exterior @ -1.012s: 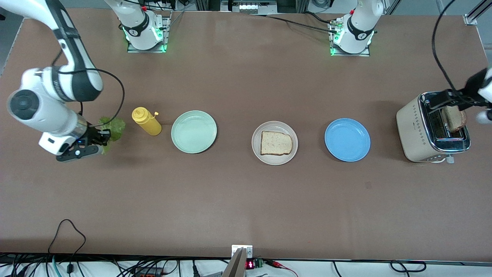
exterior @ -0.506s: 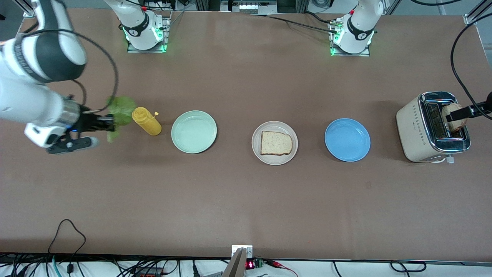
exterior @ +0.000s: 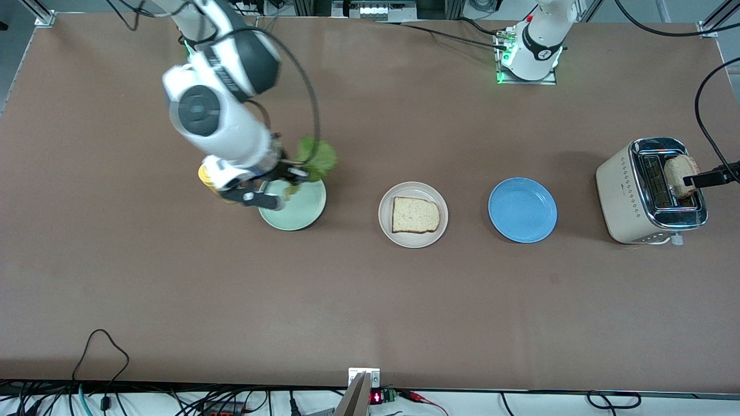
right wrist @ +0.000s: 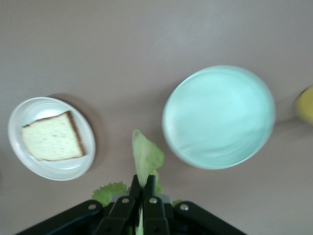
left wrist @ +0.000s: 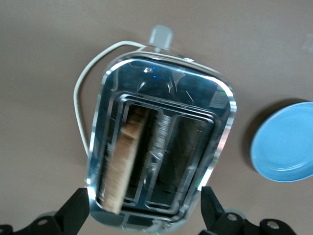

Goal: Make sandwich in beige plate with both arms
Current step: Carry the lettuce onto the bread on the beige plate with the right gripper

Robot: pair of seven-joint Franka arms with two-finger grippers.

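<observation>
Bread slice point(exterior: 415, 215) pale, brown-crusted on beige plate point(exterior: 388, 229), right gripper point(exterior: 291, 175) clamping ruffled lettuce point(exterior: 317, 155), left gripper point(left wrist: 144, 215) spread above toaster point(left wrist: 161, 147)

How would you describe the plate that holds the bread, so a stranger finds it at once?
Three round plates lie in a row across the brown table. The beige plate is the middle one, between the mint-green plate and the blue plate. It alone is pale off-white and carries a bread slice.

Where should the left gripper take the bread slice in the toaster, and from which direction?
Grip the bread slice by its exposed top edge, straight from above, fingers across its flat faces. It stands upright in one slot of the toaster, so only that edge is free. The left gripper hangs open over the toaster.
</observation>
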